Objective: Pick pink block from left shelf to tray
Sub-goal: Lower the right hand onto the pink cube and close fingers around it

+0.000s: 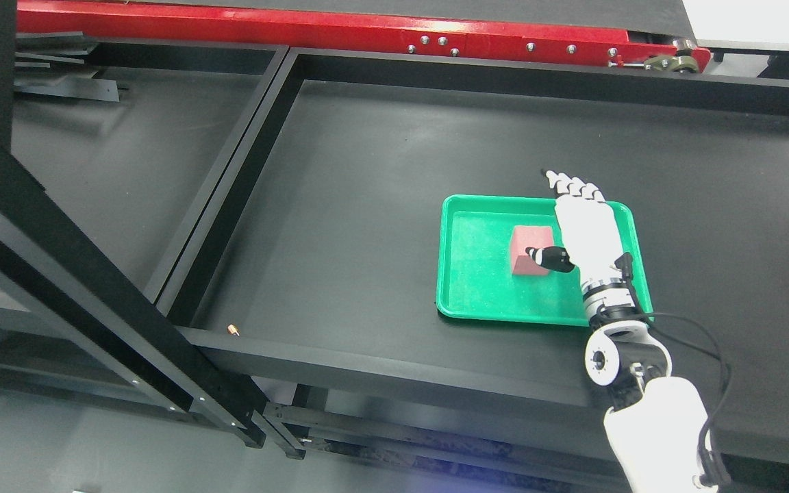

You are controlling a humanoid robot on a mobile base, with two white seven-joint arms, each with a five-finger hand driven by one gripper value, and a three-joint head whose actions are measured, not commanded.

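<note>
A big black tabletop (381, 205) with a raised black edge fills most of the frame. Another black bay sits in the upper left, and a thick black beam (79, 301) crosses the left side from top to bottom. A red bar (298, 31) runs along the top edge.

A green tray (477, 274) lies flat on the tabletop, right of the middle. The white right arm (655, 424) comes in from the lower right corner and reaches up over the right side of the tray.

The right hand (583, 226) is open. Its fingers (569, 183) are stretched out straight toward the top of the frame, past the tray's far rim. It holds nothing. Its black-tipped thumb (550, 257) points left and lies across the pink block.

The pink block (526, 252) sits inside the tray, near its middle, just left of the palm.

A tiny copper-colored bit (233, 330) lies near the lower left corner of the tabletop.
</note>
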